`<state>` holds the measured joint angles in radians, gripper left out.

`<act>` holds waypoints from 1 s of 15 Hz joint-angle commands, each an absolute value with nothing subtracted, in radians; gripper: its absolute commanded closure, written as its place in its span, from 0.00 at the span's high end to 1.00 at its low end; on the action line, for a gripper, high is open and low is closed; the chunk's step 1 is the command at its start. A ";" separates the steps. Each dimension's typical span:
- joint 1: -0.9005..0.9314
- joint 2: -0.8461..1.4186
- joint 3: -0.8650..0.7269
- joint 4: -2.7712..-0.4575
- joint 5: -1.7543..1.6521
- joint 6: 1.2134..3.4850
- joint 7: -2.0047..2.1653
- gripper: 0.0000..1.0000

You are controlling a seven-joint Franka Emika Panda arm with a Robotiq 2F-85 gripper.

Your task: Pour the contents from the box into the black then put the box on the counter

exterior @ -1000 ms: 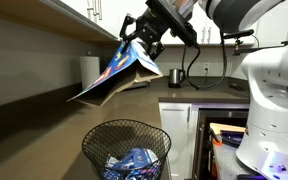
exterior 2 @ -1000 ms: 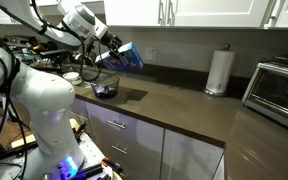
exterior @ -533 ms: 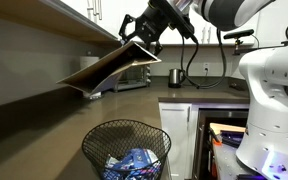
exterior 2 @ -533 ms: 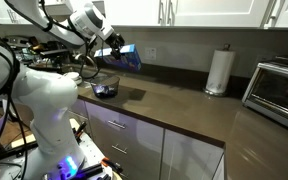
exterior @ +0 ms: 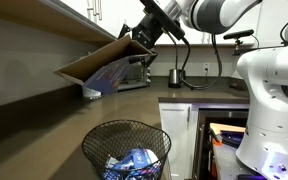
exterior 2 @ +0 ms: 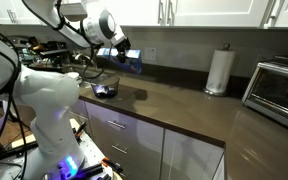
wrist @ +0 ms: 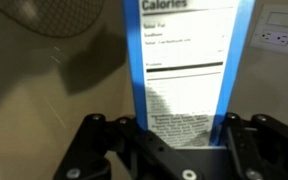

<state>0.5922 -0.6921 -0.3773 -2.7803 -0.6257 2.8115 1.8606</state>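
In an exterior view the arm point(exterior: 212, 12) reaches in from the upper right and bends down to the left, wrist tilted. The claw point(exterior: 142, 38) is clamped on one end of the box point(exterior: 89, 66). The box juts out from the claw to the left and slopes slightly downward, held in the air above the counter point(exterior: 189, 93). Well below the claw stands the black wire basket point(exterior: 125, 125), with blue packets point(exterior: 134, 160) lying at its bottom. An electric kettle point(exterior: 176, 76) stands on the counter beyond the claw.

In an exterior view the arm point(exterior 2: 82, 14) comes from the upper left. The claw point(exterior 2: 117, 53) holds the blue box point(exterior 2: 132, 60) out sideways, clear of the counter point(exterior 2: 184, 110). The basket point(exterior 2: 106, 88) sits on the counter just below the claw. Far off along the counter stand a paper towel roll point(exterior 2: 219, 70) and a toaster oven point(exterior 2: 280, 90).

In the wrist view the claw point(wrist: 174, 128) has its fingers point(wrist: 92, 148) closed against the two sides of the box point(wrist: 189, 60), whose label panel faces the camera. The rim of the basket point(wrist: 54, 20) shows up and to the left of the claw, over the counter point(wrist: 44, 110).
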 commanded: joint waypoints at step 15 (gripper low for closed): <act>0.991 -0.564 -0.932 -2.588 0.482 2.762 0.760 0.35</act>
<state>0.9607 -0.6254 -0.8974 -2.6528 0.3014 2.8161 0.9087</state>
